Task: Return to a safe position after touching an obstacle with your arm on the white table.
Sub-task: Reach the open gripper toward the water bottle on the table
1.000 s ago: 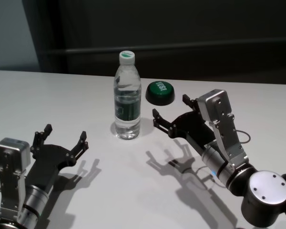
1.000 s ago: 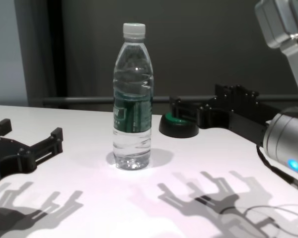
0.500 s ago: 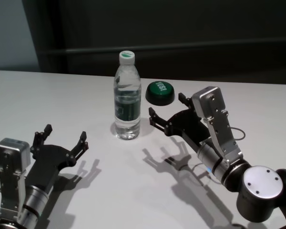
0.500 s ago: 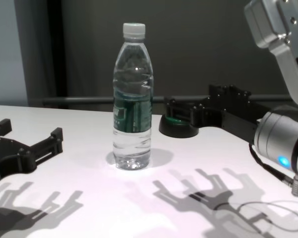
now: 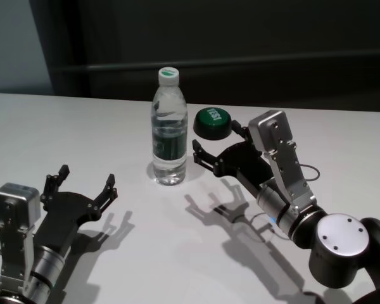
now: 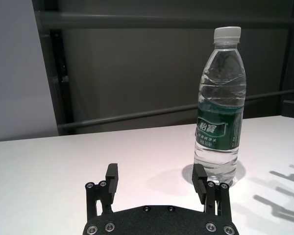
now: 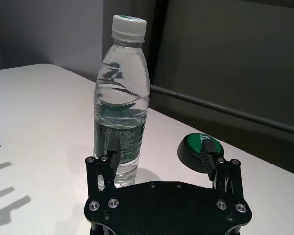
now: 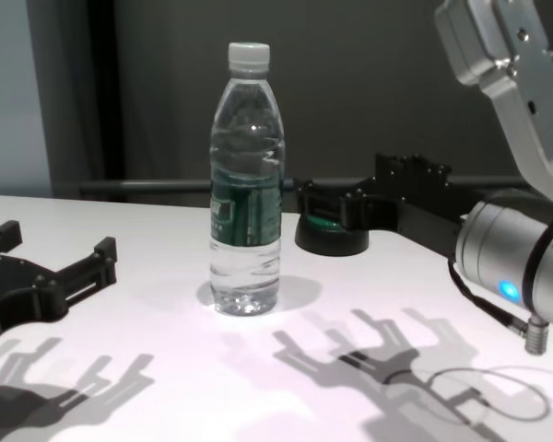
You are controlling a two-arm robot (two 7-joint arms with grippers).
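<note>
The obstacle, a tall clear water bottle (image 5: 170, 139) with a white cap and a dark green label, stands upright on the white table (image 5: 82, 126). It also shows in the chest view (image 8: 247, 203), the left wrist view (image 6: 220, 122) and the right wrist view (image 7: 121, 117). My right gripper (image 5: 214, 140) is open and empty, low over the table just right of the bottle. Its nearer fingertip is close beside the bottle; I cannot tell if they touch. My left gripper (image 5: 87, 178) is open and empty at the near left, well apart from the bottle.
A low green dome button (image 5: 212, 122) on a black base sits right of the bottle and behind the right gripper; it also shows in the right wrist view (image 7: 198, 149). A thin cable's shadow loops on the table under the right arm. A dark wall runs behind the table's far edge.
My right arm has moved left, bringing its open gripper closer to the bottle. The bottle, the button and the left arm have not moved.
</note>
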